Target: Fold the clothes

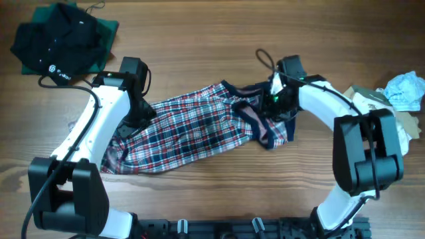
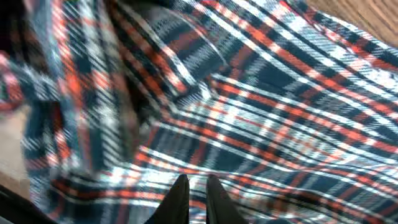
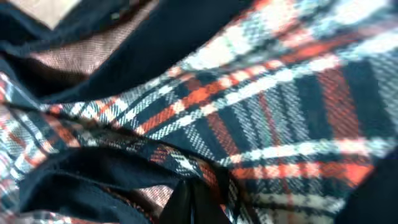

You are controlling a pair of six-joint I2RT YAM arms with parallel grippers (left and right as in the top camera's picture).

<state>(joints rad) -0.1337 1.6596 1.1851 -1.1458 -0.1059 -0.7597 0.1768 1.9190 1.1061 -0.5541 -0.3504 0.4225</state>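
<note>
Plaid cloth (image 1: 186,133): woven fabric, matt, soft, creased; thread weave shows up close. Its navy waistband trim (image 3: 186,37) is plain cloth, matt, smoother than the plaid. Pinkish inside (image 3: 81,53): finer weave, dull. Table (image 1: 199,40): brown wood, grain visible, smooth w/ a slight sheen. Black garment (image 1: 60,43) & green cloth (image 1: 109,28) under it: soft fabric, matt. Left arm (image 1: 99,129) & right arm (image 1: 319,99): smooth white plastic shells, semi-gloss, w/ matt black parts. Pale blue cloth (image 1: 406,89): crumpled, matt
</note>
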